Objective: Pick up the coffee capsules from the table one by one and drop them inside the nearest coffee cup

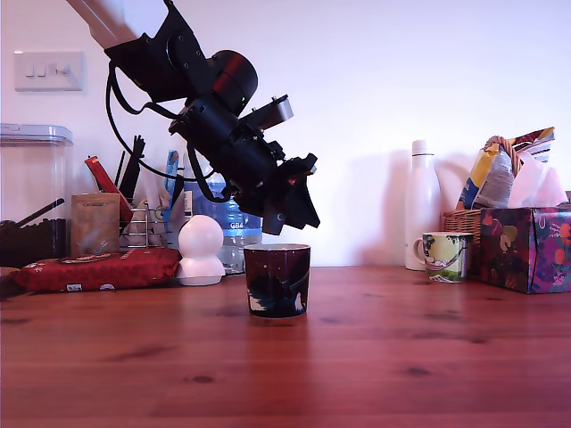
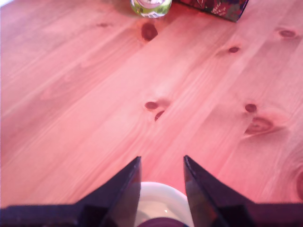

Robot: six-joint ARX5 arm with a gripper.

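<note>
Wooden table (image 1: 428,357), one coffee cup (image 1: 277,281), one claw (image 2: 162,163) above, fingers apart, empty.

end effector (image 2: 162,172) parted | coffee cup (image 2: 161,201) below (pale rim) | table (image 2: 85,94)

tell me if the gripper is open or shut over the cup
Open. In the wrist view the gripper shows a clear gap between its two dark fingers, with nothing held, and the coffee cup's pale rim sits right below.
</note>
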